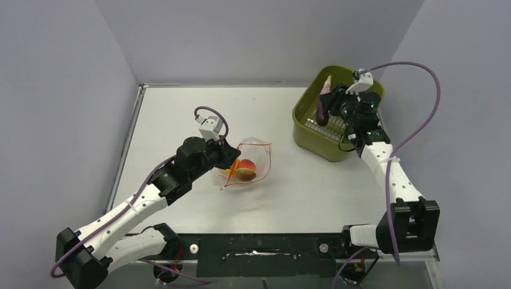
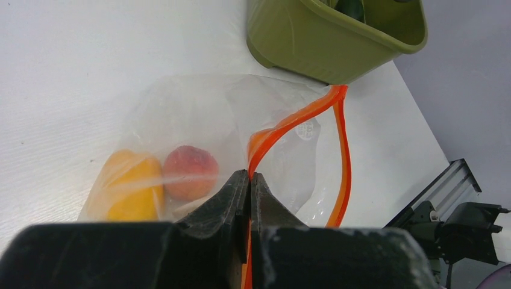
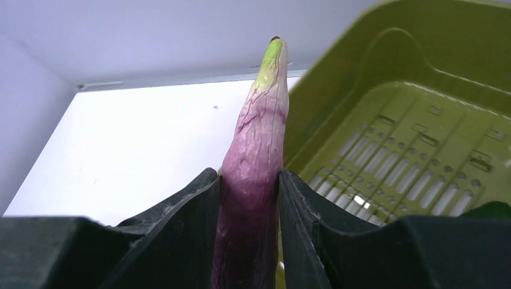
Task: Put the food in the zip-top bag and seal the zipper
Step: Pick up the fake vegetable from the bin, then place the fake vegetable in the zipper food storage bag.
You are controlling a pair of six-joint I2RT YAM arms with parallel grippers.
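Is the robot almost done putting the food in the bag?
About halfway. Done: the yellow pepper and round fruit are inside the bag. In hand: the left hand pinches the open zipper; the right hand grips the purple piece at the basket. Left: bag it, plus the dark green piece in the basket, then seal.

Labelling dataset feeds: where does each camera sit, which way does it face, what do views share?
Top external: above and behind the arm bases, looking down on the white table; left gripper shows at the clear crinkly bag, right gripper over the olive-green plastic basket.
Left wrist: along its shut fingers pinching the red-orange zipper strip; basket beyond.
Right wrist: along fingers clamping the dark purple toy vegetable; basket floor behind.
Shared: all three show the basket.
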